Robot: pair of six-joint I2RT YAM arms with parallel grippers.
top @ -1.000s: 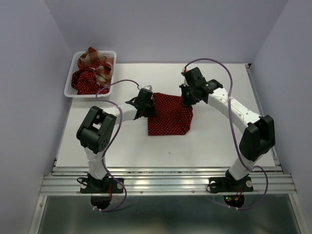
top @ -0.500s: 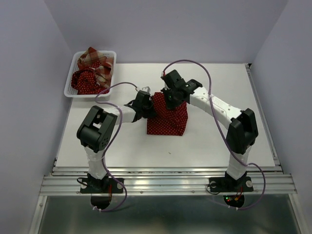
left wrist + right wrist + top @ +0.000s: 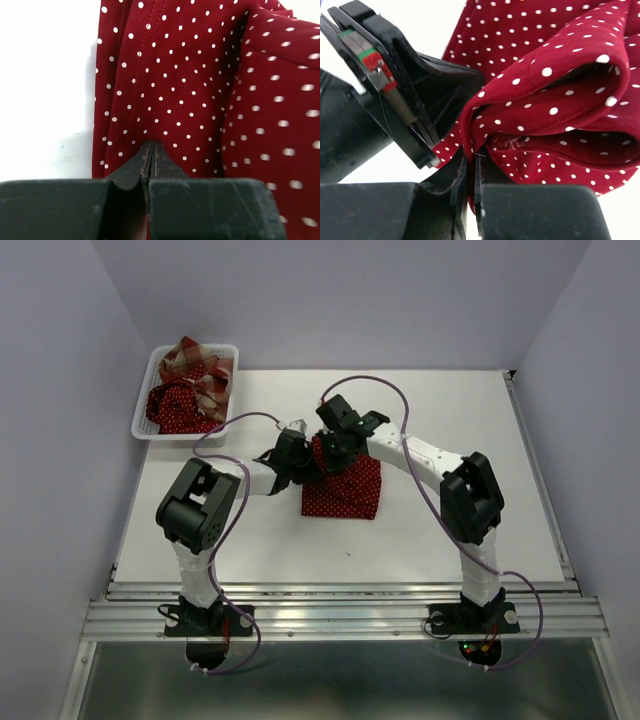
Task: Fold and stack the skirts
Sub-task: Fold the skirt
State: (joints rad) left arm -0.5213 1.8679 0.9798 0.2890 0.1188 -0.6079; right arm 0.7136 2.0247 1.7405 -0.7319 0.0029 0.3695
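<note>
A dark red polka-dot skirt point(image 3: 350, 495) lies on the white table, its right side folded over to the left. My left gripper point(image 3: 302, 462) is shut on the skirt's left edge; in the left wrist view its tips point(image 3: 151, 146) pinch the dotted cloth point(image 3: 185, 75). My right gripper point(image 3: 336, 448) hovers just beside the left one, shut on a raised fold of the same skirt point(image 3: 560, 100), with cloth showing between its fingers point(image 3: 451, 172). A red-and-cream plaid skirt point(image 3: 195, 362) and another polka-dot skirt point(image 3: 172, 412) lie crumpled in the basket.
The white slotted basket point(image 3: 143, 405) stands at the table's far left corner. Bare white table point(image 3: 460, 440) stretches right of the skirt and in front of it. Pale walls close in on both sides and behind.
My right gripper has swung left, carrying the skirt's right edge up and over toward the left gripper, so the skirt now looks narrower. The left gripper has stayed put.
</note>
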